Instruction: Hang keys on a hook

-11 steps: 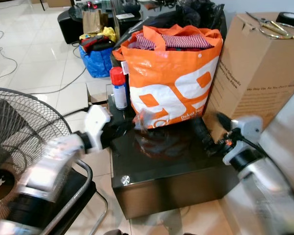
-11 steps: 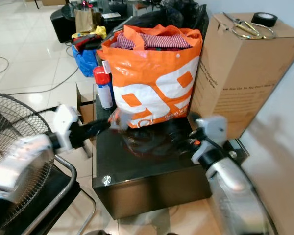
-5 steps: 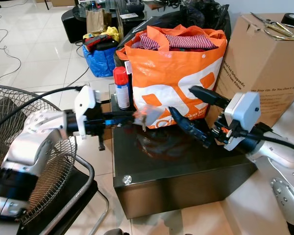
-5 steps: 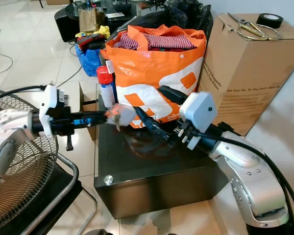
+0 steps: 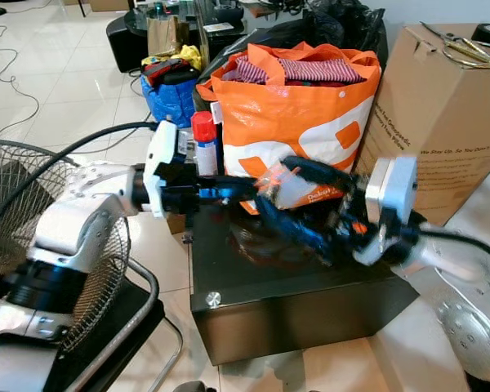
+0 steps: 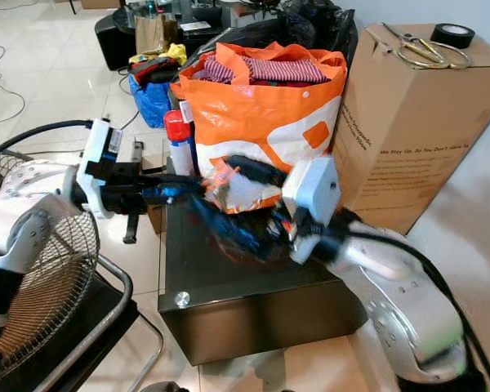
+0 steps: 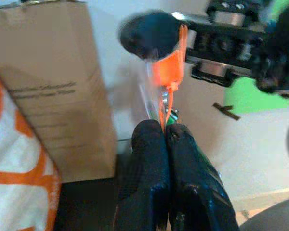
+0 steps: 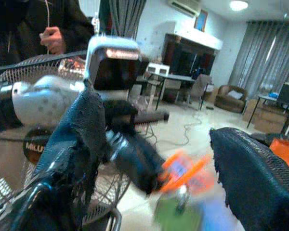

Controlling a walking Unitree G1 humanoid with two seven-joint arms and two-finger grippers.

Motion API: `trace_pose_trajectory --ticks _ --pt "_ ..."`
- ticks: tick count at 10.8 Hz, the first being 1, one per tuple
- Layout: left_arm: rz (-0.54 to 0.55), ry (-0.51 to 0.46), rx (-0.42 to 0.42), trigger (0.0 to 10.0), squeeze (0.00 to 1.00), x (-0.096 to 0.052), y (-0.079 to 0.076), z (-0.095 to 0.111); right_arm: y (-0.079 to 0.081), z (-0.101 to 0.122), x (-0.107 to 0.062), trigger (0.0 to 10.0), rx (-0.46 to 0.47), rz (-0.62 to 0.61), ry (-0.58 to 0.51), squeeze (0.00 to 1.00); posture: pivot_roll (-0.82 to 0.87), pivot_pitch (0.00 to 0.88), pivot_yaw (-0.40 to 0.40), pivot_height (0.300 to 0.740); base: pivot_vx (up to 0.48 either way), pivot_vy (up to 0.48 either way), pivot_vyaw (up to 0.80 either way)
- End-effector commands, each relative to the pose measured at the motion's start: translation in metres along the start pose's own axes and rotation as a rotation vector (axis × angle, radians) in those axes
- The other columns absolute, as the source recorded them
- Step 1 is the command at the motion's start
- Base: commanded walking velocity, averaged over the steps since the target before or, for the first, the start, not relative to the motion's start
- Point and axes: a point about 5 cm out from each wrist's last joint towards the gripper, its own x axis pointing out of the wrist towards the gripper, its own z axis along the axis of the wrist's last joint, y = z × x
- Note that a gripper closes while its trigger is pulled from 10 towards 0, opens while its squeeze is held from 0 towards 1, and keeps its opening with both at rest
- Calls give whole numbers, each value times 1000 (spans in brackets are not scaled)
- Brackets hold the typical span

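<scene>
Left eye view: the left gripper [image 5: 257, 186] was clamped on the keys [image 5: 284, 186], an orange tag in a clear sleeve, held out above the black cabinet [image 5: 310, 286]. The right gripper [image 5: 298, 200] had its fingers spread, one above and one below the keys, tips pointing toward the left gripper. Just behind both stood an orange shopping bag [image 5: 310, 122] stuffed with striped clothes; a red-capped spray can [image 5: 202, 145] stood beside the left wrist. Beyond the right arm, a cardboard box [image 5: 441, 114] carried scissors and a tape roll on top.

Right eye view: same layout; blue bag [image 6: 151, 98] of clothing on the floor well behind the left gripper. No hook could be made out.

Left wrist view: fingertips [image 7: 154, 139] pressed together on the orange tag [image 7: 167, 72], with metal hanging by it.

Right wrist view: two fingers [image 8: 250, 173] wide apart, tag blurred between them.

Judgement: step in hand looked like a handover, left to right. Next move calls for the right fingers to close on the tag before the left lets go.
</scene>
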Motion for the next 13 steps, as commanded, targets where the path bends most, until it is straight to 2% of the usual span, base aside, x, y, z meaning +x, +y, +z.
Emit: trace_pose_trajectory --ticks 1,3,4,5,6,7,8,13 --pt "-30 -7 2 0 0 3 0 4 1 6 1 10000 1 2 -20 0 -44 0 51 740 0 0 0" --pt "-69 -44 -24 0 0 11 -2 6 2 7 1 10000 21 1 -30 0 -58 0 63 740 0 0 0" --pt "-85 -74 -42 0 0 14 -2 8 4 9 2 4157 35 11 -39 0 -63 0 68 740 0 0 0" --pt "-95 -91 -46 0 0 17 -2 9 6 8 3 941 44 21 -35 0 -65 0 71 740 0 0 0" --pt "-110 -105 -48 0 0 20 -3 12 7 6 2 1098 48 22 -25 0 -68 0 74 740 0 0 0" --pt "-116 -121 -51 0 0 22 -4 13 7 5 2 235 51 19 -19 0 -68 0 75 740 0 0 0" --pt "-117 -127 -52 0 0 23 -4 14 7 4 2 0 57 17 -18 0 -67 0 76 740 0 0 0" --pt "-99 -187 -57 0 0 25 -3 22 3 3 2 0 78 -4 -23 0 -65 0 71 740 0 0 0"
